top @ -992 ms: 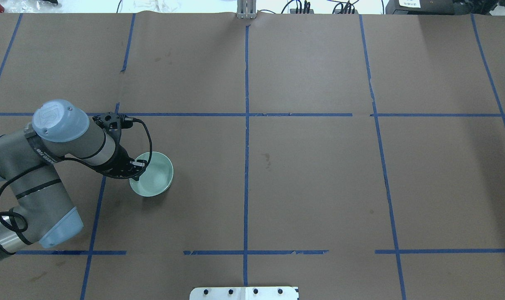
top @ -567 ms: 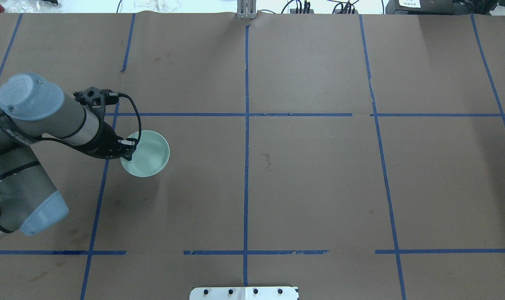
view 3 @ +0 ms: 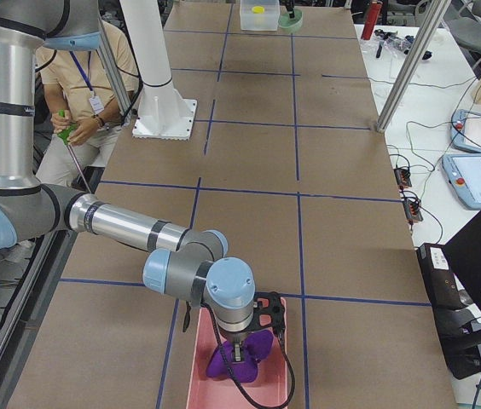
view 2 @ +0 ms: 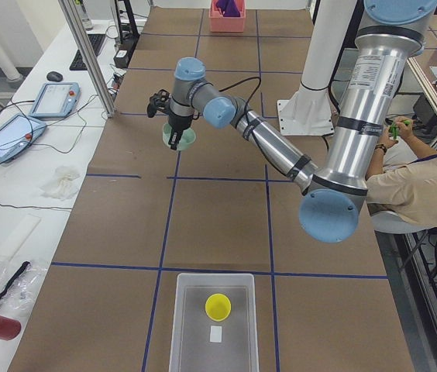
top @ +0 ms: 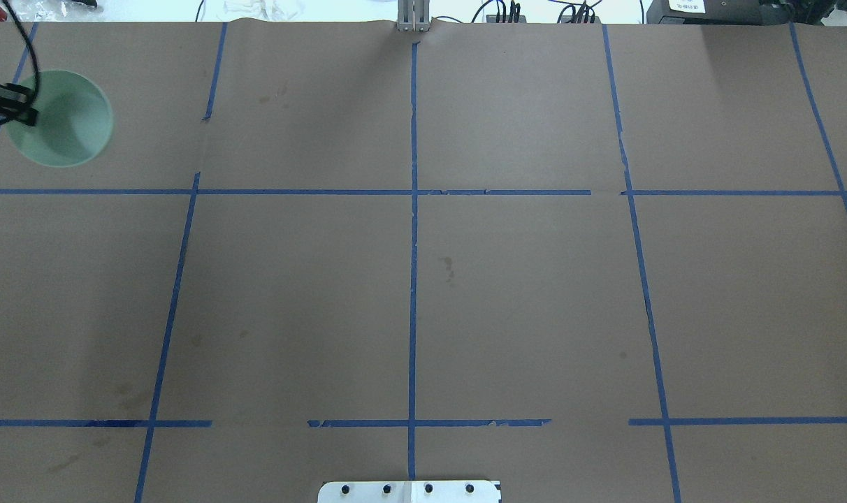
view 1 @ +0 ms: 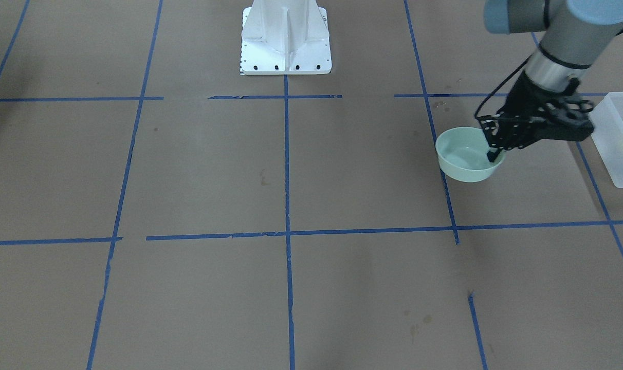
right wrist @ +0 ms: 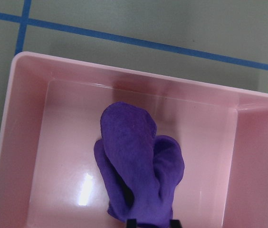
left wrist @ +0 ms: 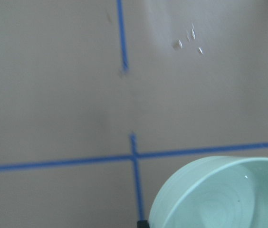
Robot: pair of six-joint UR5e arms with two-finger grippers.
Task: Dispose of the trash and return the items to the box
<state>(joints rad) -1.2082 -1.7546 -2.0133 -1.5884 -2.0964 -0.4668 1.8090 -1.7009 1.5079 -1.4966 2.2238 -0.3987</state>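
My left gripper (top: 22,114) is shut on the rim of the pale mint-green bowl (top: 63,120) and holds it above the table at the far left. The bowl also shows in the front view (view 1: 465,159) with the gripper (view 1: 494,154) on its rim, and in the left wrist view (left wrist: 219,194). The frosted-white box (view 1: 617,154) stands to the side with the yellow cup (view 2: 218,306) inside it. My right gripper (view 3: 239,354) is over the pink bin (right wrist: 24,118), letting go of the purple cloth (right wrist: 134,161).
The white robot pedestal (view 1: 286,41) stands at the table's near middle. A person (view 2: 412,178) sits beside the robot. Blue tape lines cross the brown table. Cables and teach pendants (view 2: 52,97) lie on the side bench.
My left arm has carried the bowl from the middle left of the table up and away to the far left corner; most of the arm has left the overhead view.
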